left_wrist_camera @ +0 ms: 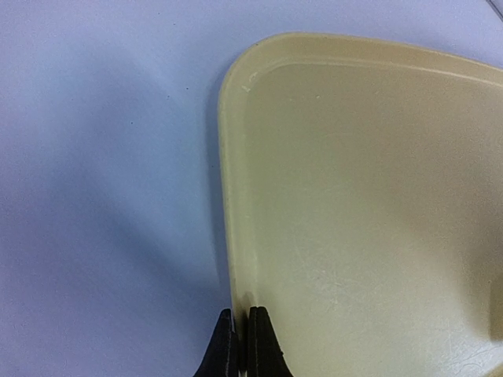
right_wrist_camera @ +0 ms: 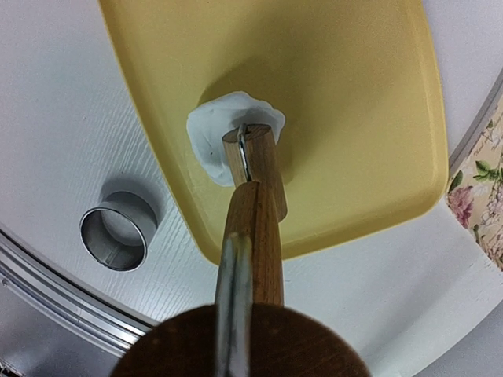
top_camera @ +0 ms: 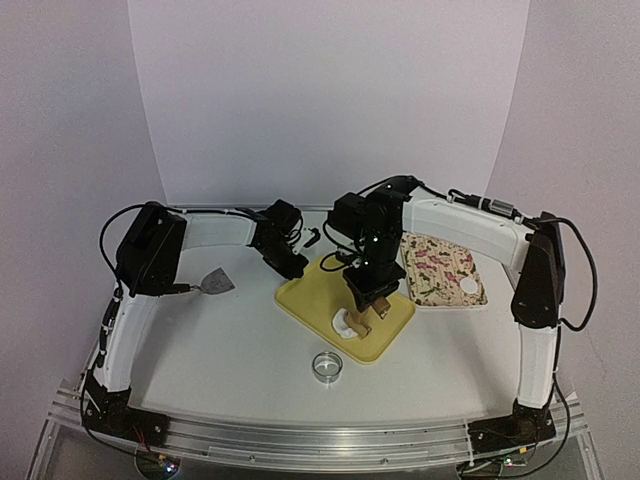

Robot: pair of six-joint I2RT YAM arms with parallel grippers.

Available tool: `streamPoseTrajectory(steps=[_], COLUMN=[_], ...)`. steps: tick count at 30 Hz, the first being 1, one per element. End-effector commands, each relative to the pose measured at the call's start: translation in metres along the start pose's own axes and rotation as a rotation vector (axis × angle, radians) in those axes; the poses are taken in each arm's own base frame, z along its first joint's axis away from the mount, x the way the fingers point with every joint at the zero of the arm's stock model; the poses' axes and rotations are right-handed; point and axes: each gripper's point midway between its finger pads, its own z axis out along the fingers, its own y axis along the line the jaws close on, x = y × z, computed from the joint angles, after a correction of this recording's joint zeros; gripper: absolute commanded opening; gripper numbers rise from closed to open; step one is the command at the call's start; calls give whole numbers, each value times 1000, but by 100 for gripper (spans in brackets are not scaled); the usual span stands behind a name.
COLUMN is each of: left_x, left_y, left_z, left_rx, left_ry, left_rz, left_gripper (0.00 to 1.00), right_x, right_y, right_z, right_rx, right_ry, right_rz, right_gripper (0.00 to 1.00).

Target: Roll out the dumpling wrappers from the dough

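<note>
A white lump of dough (right_wrist_camera: 228, 129) lies near the front corner of the yellow tray (top_camera: 310, 292). My right gripper (top_camera: 363, 298) hangs above it, shut on a wooden roller (right_wrist_camera: 255, 212) whose small head rests on the dough's near edge; the roller's round end hides the fingers in the right wrist view. My left gripper (left_wrist_camera: 238, 314) is shut on the rim of the yellow tray (left_wrist_camera: 354, 196) near its left corner, one finger outside and one inside. One flat white dumpling wrapper (top_camera: 469, 290) lies on the floral mat (top_camera: 440, 265).
A shiny ring cutter (top_camera: 326, 367) (right_wrist_camera: 114, 236) stands on the table in front of the tray. A grey scraper (top_camera: 215, 283) lies at the left. The floral mat sits just right of the tray, and the table's metal front rail (right_wrist_camera: 47, 302) runs close in front of the cutter.
</note>
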Motion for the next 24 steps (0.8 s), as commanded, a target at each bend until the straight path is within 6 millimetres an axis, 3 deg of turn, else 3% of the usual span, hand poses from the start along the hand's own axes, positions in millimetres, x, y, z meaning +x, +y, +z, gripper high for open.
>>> streamPoseTrajectory(steps=[1,6,9,20,24], left_x=[15,19,23,34,30], left_y=[4,3,2,11,8], left_z=[13,11,9,9,10], left_rx=[-5,-3,-5,-62,-42], left_ry=[49,47,45,28,23], left_rz=[-11,-17,-7,57,45], left_gripper=[0,0,0,0,0], right_x=[56,63,65,59,41], right_y=[-5,-15,-21,-66,-73], right_z=[49,75,80,71,48], right_rx=[43,103,102,45,53], right_ry=[322,380,397,381,317], right_rz=[3,32,64,163,172], right_gripper=[0,0,0,0,0])
